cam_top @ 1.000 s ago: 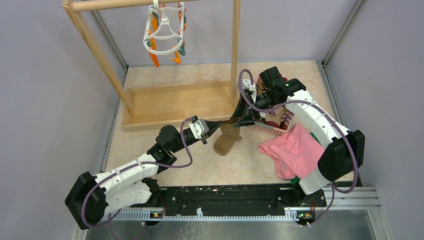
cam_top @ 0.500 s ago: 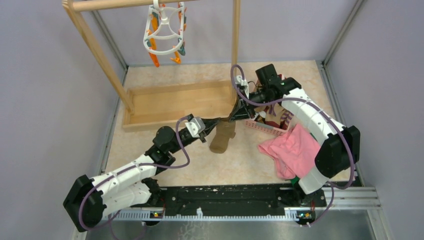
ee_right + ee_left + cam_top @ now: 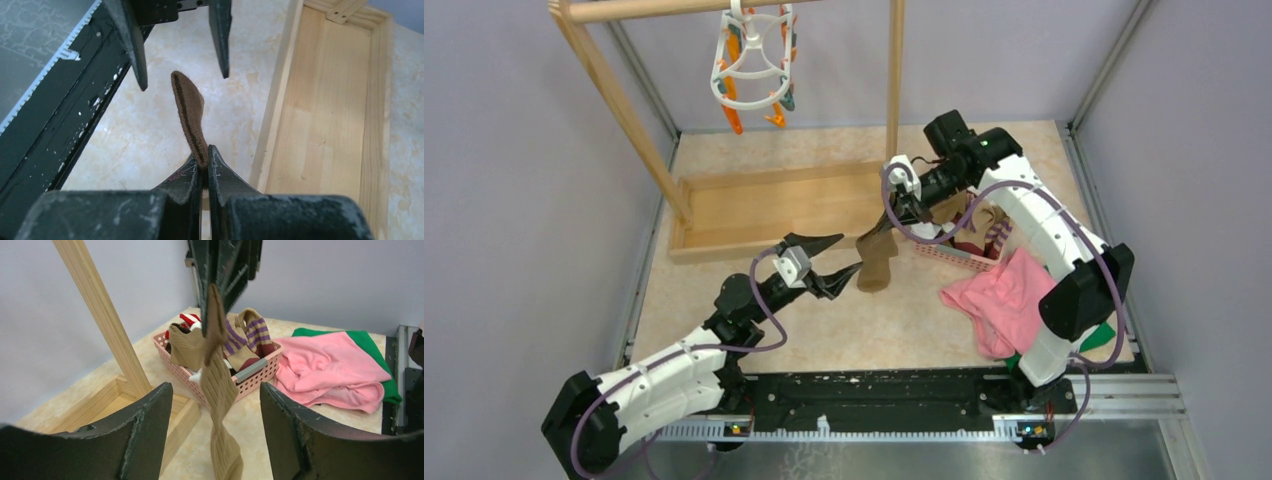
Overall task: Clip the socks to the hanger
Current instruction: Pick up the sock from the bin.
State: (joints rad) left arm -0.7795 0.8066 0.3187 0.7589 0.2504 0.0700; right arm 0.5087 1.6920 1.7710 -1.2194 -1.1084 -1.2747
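Note:
An olive-brown sock (image 3: 876, 262) hangs straight down from my right gripper (image 3: 894, 215), which is shut on its top edge (image 3: 202, 155). My left gripper (image 3: 844, 255) is open, and its two fingers (image 3: 150, 425) stand on either side of the dangling sock (image 3: 220, 385) without touching it. More socks (image 3: 250, 335), striped and brown, lie in a pink basket (image 3: 260, 375). The white hanger (image 3: 754, 65), with orange and teal clips, hangs from the wooden rack's top bar at the back left, far from both grippers.
The wooden rack's post (image 3: 894, 90) and base tray (image 3: 774, 205) stand just left of the right gripper. A pink cloth (image 3: 1009, 300) over a green cloth (image 3: 1104, 335) lies at the right, beside the basket (image 3: 954, 255). The black rail (image 3: 874, 400) runs along the near edge.
The left gripper has let go of the sock, opened wide and drawn back. The right gripper has shut on the sock's top and moved it toward the back.

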